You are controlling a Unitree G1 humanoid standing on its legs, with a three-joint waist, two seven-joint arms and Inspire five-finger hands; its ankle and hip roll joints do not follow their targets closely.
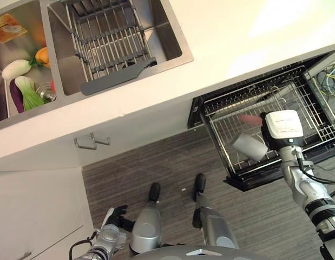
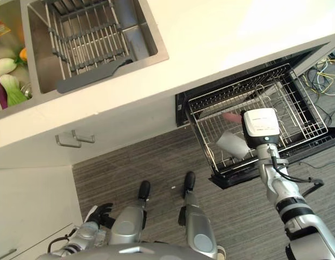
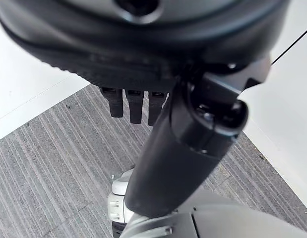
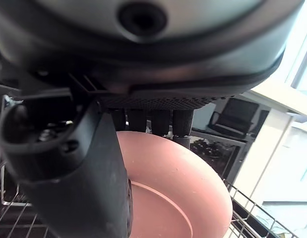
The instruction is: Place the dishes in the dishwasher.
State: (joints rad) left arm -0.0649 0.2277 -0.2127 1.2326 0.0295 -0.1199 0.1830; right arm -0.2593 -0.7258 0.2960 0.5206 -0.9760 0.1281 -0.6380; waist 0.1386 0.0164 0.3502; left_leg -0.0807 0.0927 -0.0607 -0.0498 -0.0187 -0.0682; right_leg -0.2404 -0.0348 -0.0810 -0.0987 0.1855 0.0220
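Right hand (image 4: 93,163) pinching a pink plate (image 4: 178,193) between thumb and curled fingers, held over the pulled-out dishwasher rack (image 1: 313,116), just beside a grey cup (image 1: 249,146) lying tilted on the wires. Risk of knocking that cup, or of letting go between tines and tipping flat. Left hand (image 1: 114,215) hanging beside the left leg, fingers relaxed, holding nothing.

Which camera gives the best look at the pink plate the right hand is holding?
The right wrist view: the pink plate fills much of it, pinched by the right hand. Both eye views show just a pink sliver over the dishwasher rack, beside a grey cup.
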